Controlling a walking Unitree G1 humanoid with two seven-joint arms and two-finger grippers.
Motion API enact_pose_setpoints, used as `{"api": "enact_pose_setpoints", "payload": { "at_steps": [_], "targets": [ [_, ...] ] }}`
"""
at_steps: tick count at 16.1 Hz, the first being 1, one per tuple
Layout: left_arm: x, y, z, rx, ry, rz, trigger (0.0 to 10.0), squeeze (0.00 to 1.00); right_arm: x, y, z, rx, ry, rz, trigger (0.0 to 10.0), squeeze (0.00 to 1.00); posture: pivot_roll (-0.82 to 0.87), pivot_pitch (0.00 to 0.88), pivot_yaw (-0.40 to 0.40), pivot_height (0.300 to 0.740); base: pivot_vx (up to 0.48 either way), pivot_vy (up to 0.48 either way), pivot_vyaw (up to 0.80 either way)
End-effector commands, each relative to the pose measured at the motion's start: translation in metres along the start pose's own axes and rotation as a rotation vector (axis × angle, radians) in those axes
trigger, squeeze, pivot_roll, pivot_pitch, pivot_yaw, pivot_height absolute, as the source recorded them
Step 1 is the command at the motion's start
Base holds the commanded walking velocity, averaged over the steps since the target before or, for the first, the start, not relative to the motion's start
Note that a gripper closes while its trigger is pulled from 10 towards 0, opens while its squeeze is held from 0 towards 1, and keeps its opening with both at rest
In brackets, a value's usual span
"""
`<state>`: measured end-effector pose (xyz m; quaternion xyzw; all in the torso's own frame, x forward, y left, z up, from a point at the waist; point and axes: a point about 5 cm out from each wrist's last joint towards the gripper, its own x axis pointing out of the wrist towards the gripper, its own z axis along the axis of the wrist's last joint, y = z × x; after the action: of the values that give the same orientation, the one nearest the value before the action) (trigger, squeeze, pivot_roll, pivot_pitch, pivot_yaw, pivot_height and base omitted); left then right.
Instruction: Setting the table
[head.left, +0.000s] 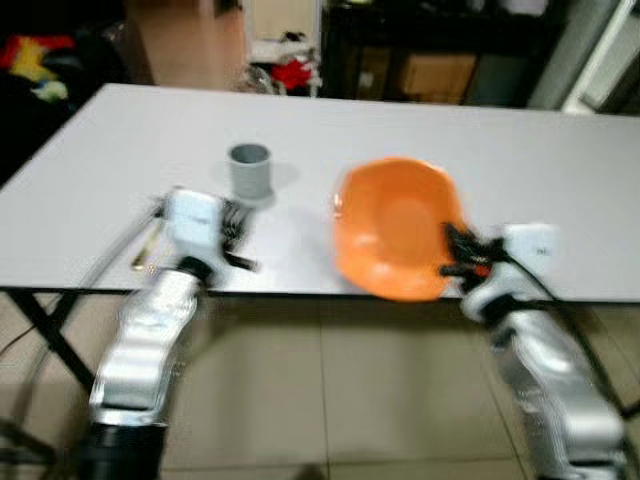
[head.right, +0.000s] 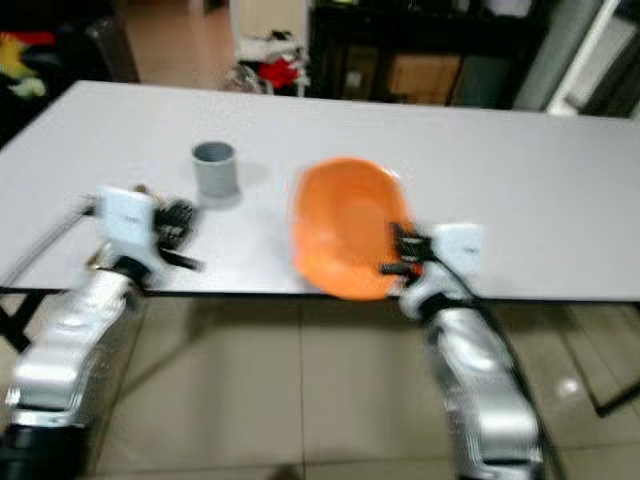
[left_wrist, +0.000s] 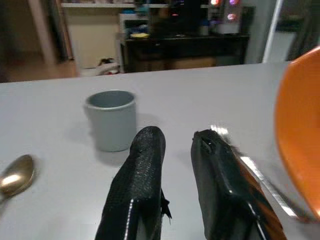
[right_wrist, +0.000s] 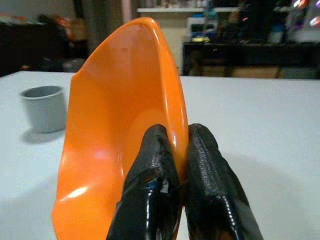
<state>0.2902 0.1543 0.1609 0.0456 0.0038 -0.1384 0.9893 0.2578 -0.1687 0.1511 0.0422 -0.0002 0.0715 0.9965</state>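
Observation:
An orange bowl is held tilted in the air above the table's front part. My right gripper is shut on its rim, one finger inside and one outside. A grey cup stands upright on the white table, left of the bowl. Just in front of the cup my left gripper hovers low over the table, open by a narrow gap with nothing between the fingers. Left of it lies a gold spoon. A shiny metal strip lies on the table beside one left finger; what it is I cannot tell.
The table's front edge runs just under both wrists, with tiled floor below. Dark furniture and clutter stand beyond the table's far side. The table's back half is bare.

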Motion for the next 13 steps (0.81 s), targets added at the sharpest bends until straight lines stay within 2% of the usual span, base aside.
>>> {"api": "enact_pose_setpoints", "payload": {
  "at_steps": [1,5,13],
  "targets": [
    [-0.0027,0.0106,0.0037,0.019,-0.005,0.031,10.0,0.0,0.0045,0.0127,0.012,0.0,-0.062,0.056,10.0,0.0,0.0,0.0,-0.056,0.74,0.296,0.0,0.8],
    [-0.0024,0.0111,0.0043,0.017,-0.006,0.032,10.0,0.0,0.0053,0.0151,0.012,0.006,-0.066,0.072,10.0,0.0,0.0,0.0,-0.057,0.74,0.307,0.0,0.64],
    [-0.0006,0.0081,0.0036,0.014,-0.005,0.016,10.0,0.0,0.0047,0.0109,0.014,0.028,-0.079,0.045,10.0,0.0,-0.02,0.0,-0.049,0.74,0.319,0.0,0.0]
  ]
}}
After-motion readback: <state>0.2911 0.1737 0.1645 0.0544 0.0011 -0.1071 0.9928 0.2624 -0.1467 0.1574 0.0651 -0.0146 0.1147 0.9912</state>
